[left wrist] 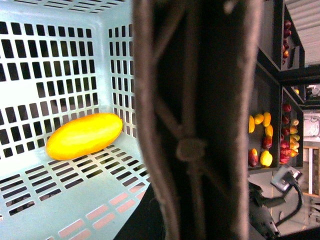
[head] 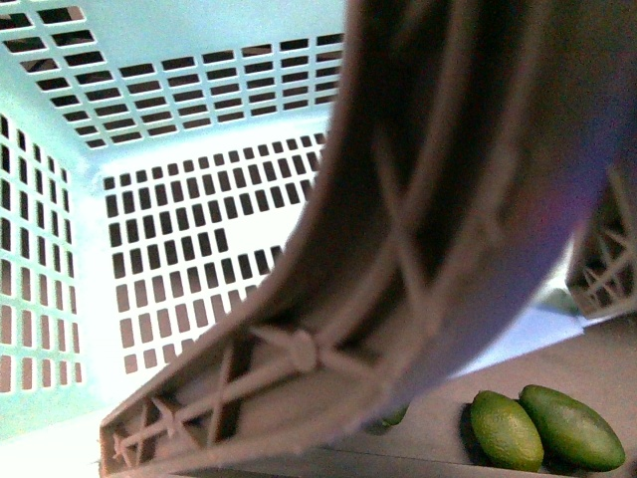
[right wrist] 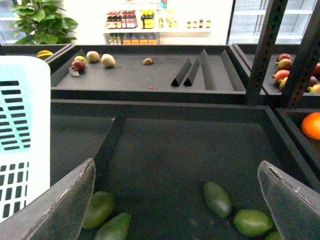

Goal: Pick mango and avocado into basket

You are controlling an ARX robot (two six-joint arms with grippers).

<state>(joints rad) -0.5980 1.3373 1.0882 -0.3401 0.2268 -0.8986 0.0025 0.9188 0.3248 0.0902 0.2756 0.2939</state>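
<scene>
- Over the dark produce bin (right wrist: pixel 165 150), right claw (right wrist: pixel 176 167) hangs with jaws spread wide and nothing between them.
- Nearest target below it: the darker, plump green fruit, which I take as the avocado (right wrist: pixel 217 198). It lies off toward one finger, not centred in the gap.
- Risk: closing from this line would clip the avocado's side. Egg shape and dull skin mean it likely rolls off or squirts out.
- Risk: wrong pick. Brighter green fruits (right wrist: pixel 252 221) lie just beside the avocado, with more (right wrist: pixel 100 209) near the other finger. Similar colour, easy to confuse.
- Risk: a wide-open finger coming down could hit the neighbouring fruit or the bin's side wall.
- Basket (right wrist: pixel 20 125) sits at the edge of the right wrist view, beside the bin. A carry across could catch its rim.
- Handle (left wrist: pixel 200 125) fills the left wrist view and blocks much of the front view, so the drop path could foul on it.
- Left claw not visible; can't tell whether it holds the handle. If it does, a slip tips the basket.
- Mango (left wrist: pixel 84 135) already lies inside, on the basket floor against the slotted wall. A dropped avocado could hit it.
</scene>
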